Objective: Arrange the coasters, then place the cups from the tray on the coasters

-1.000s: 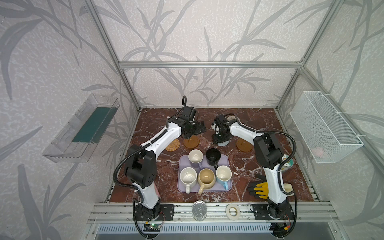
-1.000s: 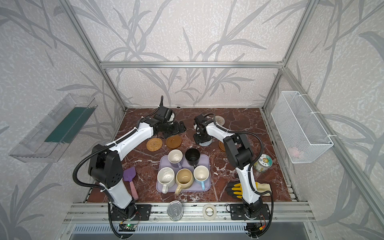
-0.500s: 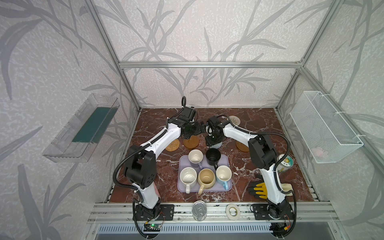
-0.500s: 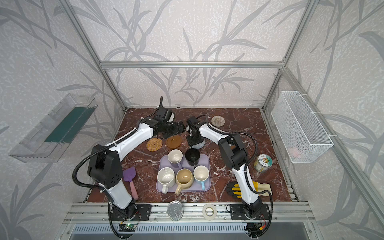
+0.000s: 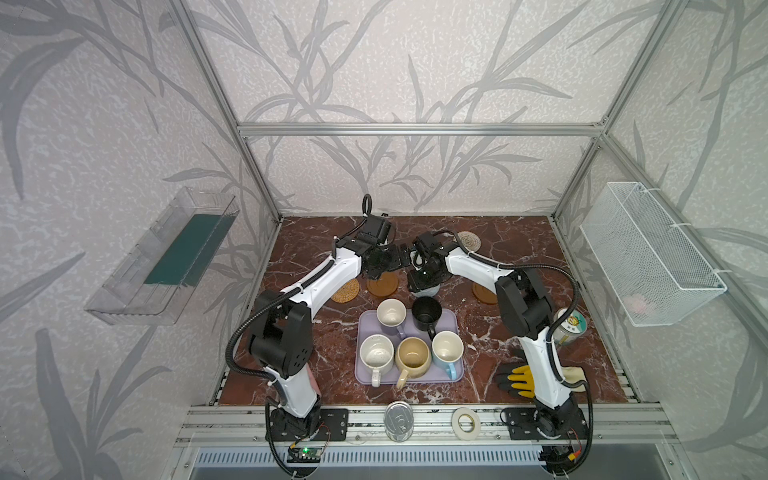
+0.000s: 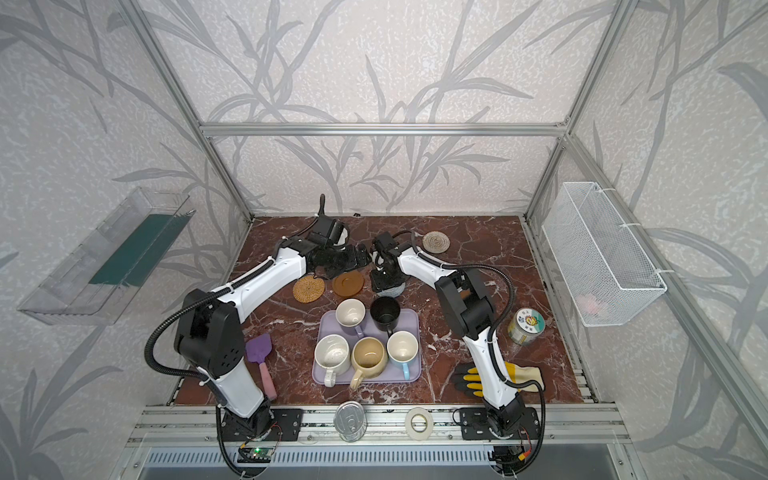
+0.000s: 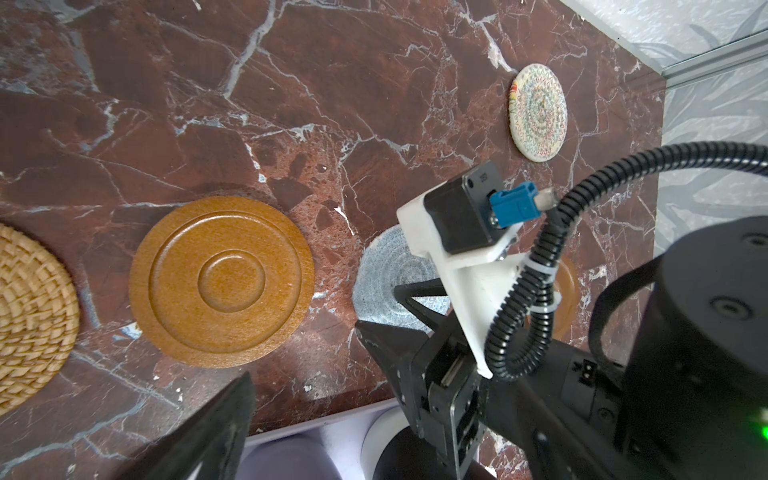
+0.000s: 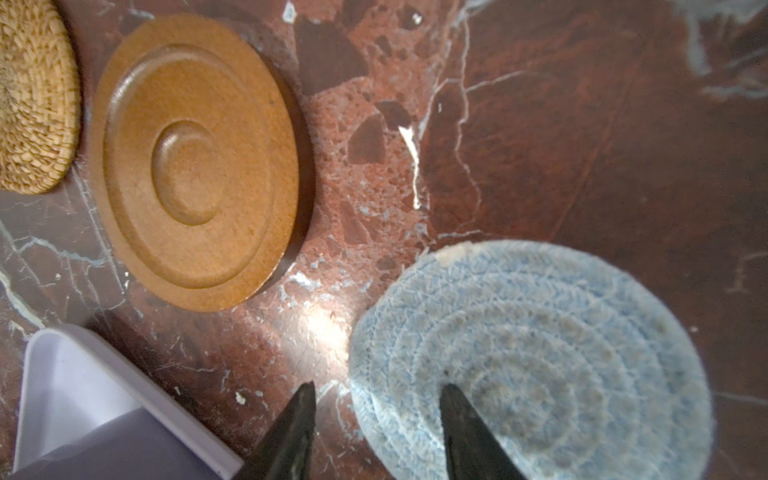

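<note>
Five cups stand on the lavender tray (image 5: 452, 321): lavender (image 5: 391, 312), black (image 5: 427, 312), speckled white (image 5: 376, 353), beige (image 5: 412, 354), light blue (image 5: 447, 348). Behind the tray lie the rattan coaster (image 5: 345, 290) and a wooden coaster (image 5: 382, 284). My right gripper (image 8: 376, 388) is open, low over the grey-blue coaster (image 8: 540, 357), straddling its edge; the coaster lies flat. A second wooden coaster (image 5: 484, 293) lies right of it, the cream coaster (image 5: 468, 240) at the back. My left gripper (image 5: 397, 258) hovers wide open behind the wooden coaster, holding nothing.
A silver can (image 5: 399, 419) and a tape roll (image 5: 466, 423) sit on the front rail. A labelled tin (image 5: 571, 326) and gloves (image 5: 519, 380) lie right, a purple scoop (image 6: 259, 353) left. A wire basket (image 5: 648, 253) and a clear bin (image 5: 166, 257) hang on the walls.
My right gripper slid left with the grey-blue coaster beneath it, closer to the wooden coaster, and its jaws narrowed a little. The left arm has barely moved.
</note>
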